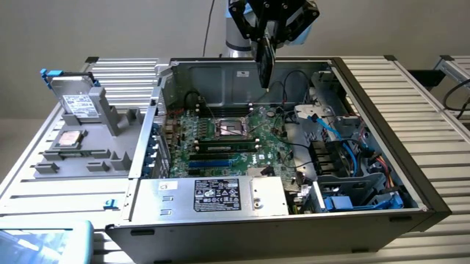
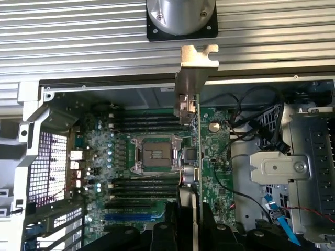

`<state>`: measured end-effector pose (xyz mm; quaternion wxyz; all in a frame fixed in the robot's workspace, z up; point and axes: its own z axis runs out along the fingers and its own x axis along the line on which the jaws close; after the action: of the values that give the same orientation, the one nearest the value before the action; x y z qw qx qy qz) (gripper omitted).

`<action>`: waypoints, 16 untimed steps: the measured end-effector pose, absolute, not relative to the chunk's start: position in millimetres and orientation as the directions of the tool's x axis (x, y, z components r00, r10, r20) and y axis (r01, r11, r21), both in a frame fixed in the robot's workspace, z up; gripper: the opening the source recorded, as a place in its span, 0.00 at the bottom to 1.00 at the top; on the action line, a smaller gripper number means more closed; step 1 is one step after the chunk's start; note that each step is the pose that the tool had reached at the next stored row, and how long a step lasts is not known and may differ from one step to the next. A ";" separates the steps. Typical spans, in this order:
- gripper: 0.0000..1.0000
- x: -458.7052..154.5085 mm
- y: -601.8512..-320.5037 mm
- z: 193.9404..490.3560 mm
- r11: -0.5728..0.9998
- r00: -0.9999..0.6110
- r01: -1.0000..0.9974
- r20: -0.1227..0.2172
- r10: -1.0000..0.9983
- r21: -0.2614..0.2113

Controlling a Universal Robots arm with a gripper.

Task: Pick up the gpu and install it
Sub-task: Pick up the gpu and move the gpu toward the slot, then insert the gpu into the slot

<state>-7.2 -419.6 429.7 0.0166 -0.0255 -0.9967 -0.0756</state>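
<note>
In the upper middle of the exterior view the black two-fingered claw point(image 1: 270, 30) is pinching the gpu point(image 1: 265, 60), a thin rectangular expansion card with a dark cooler face, a green board and a silver end bracket, its fingers pressing on the card's two flat faces. The card is hanging straight down beneath the claw as a tall narrow slab, clear of everything, above the far end of the open grey metal computer case point(image 1: 390, 129) that is lying on its side on the ribbed aluminium counter point(image 1: 422, 104). In the wrist view the claw point(image 2: 191, 212) is showing the gpu point(image 2: 189, 86) edge-on, bracket end farthest from the fingers, over the green motherboard point(image 2: 214, 157) beside the empty square silver processor socket point(image 2: 155, 155). What matters here is how the card is sitting against the row of long blue and black expansion slots point(image 1: 213, 163): these are lying toward the lower left of the card in the exterior view, nearer the silver power supply box with the black label point(image 1: 213, 195), well apart from the card and below it. The card's thin edge is also running crosswise to the blue slot point(image 2: 125, 215) in the wrist view, not along it, so as I judge it the card is neither over the slots nor in line with them
</note>
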 end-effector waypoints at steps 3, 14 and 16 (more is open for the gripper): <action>0.29 -7.2 -419.6 429.8 0.987 -0.998 0.053 0.037 0.048 0.150; 0.29 -7.1 -419.6 429.7 0.986 -0.996 -0.071 0.037 -0.077 0.154; 0.29 -7.1 -419.6 429.7 0.982 -0.993 -0.106 0.037 -0.113 0.155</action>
<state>-7.1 -419.6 429.7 0.0227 0.0549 -0.9953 -0.0768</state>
